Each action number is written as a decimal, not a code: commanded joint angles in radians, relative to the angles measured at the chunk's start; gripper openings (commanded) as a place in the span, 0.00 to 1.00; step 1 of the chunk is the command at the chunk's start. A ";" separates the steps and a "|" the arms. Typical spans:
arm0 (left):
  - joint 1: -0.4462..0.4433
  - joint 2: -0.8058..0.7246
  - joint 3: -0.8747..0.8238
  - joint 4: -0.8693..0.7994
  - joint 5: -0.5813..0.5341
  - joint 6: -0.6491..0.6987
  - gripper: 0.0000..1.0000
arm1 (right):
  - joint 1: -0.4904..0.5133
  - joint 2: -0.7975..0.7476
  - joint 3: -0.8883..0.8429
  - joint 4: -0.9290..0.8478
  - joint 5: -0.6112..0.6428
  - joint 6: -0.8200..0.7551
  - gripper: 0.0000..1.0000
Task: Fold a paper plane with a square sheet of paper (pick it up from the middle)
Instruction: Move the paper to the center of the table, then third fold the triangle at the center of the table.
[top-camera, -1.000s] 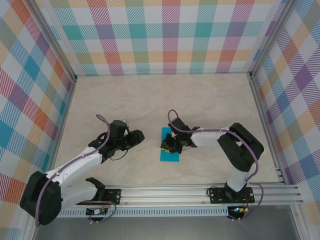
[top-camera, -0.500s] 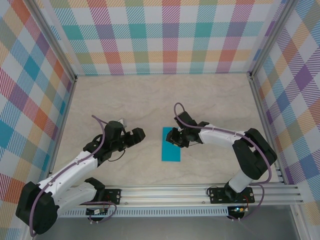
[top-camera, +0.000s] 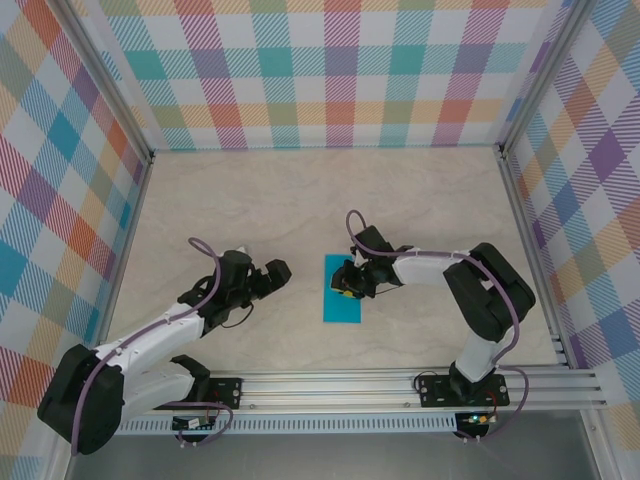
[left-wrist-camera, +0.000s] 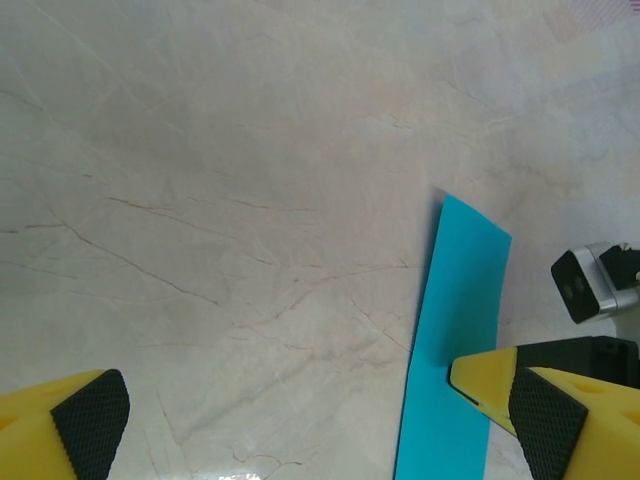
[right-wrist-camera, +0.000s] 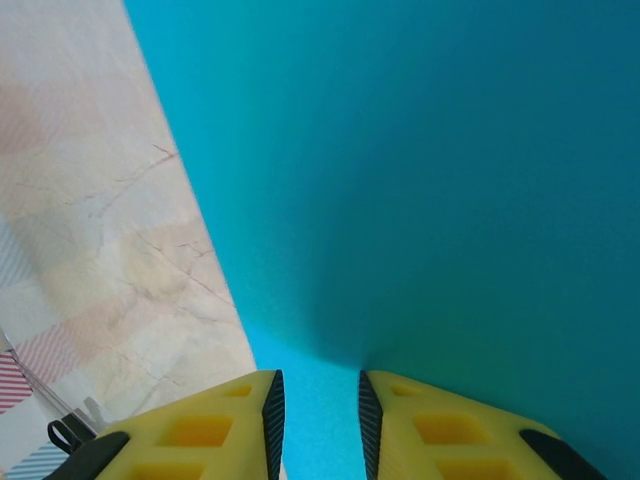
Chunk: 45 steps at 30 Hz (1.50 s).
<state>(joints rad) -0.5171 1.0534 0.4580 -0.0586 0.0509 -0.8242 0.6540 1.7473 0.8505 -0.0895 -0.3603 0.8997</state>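
Observation:
The square sheet of paper (top-camera: 338, 305) lies flat on the table as a narrow teal-blue rectangle, folded in half. My right gripper (top-camera: 346, 286) is down on its right side, a little beyond the middle. In the right wrist view its yellow fingers (right-wrist-camera: 430, 425) stand a narrow gap apart with flat teal paper (right-wrist-camera: 420, 180) between and beyond them; my right gripper (right-wrist-camera: 320, 420) is open. My left gripper (top-camera: 279, 270) hovers left of the sheet, open wide (left-wrist-camera: 318, 425) over bare table. The paper (left-wrist-camera: 455, 330) shows at the right of the left wrist view, with the right gripper's fingertip (left-wrist-camera: 478, 378) on it.
The marble-patterned table (top-camera: 300, 200) is walled by checked panels on three sides. An aluminium rail (top-camera: 400, 385) with both arm bases runs along the near edge. Bare tabletop (left-wrist-camera: 220, 200) stretches left of and beyond the paper.
My right gripper slid from the paper's middle toward its far end, then came partway back. The left gripper shifted only slightly. The paper has stayed put.

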 joint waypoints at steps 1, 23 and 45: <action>0.009 0.005 0.086 -0.101 -0.016 0.043 1.00 | -0.005 0.020 -0.023 0.032 -0.043 -0.034 0.28; -0.195 0.502 0.485 -0.099 0.174 0.142 0.68 | -0.149 -0.624 -0.213 -0.313 0.320 -0.103 0.66; -0.257 0.748 0.646 -0.154 0.122 0.111 0.51 | -0.162 -0.522 -0.222 -0.237 0.106 -0.160 0.61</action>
<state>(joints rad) -0.7639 1.7683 1.0790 -0.2287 0.1673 -0.6949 0.4976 1.2045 0.6151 -0.3695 -0.1730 0.7704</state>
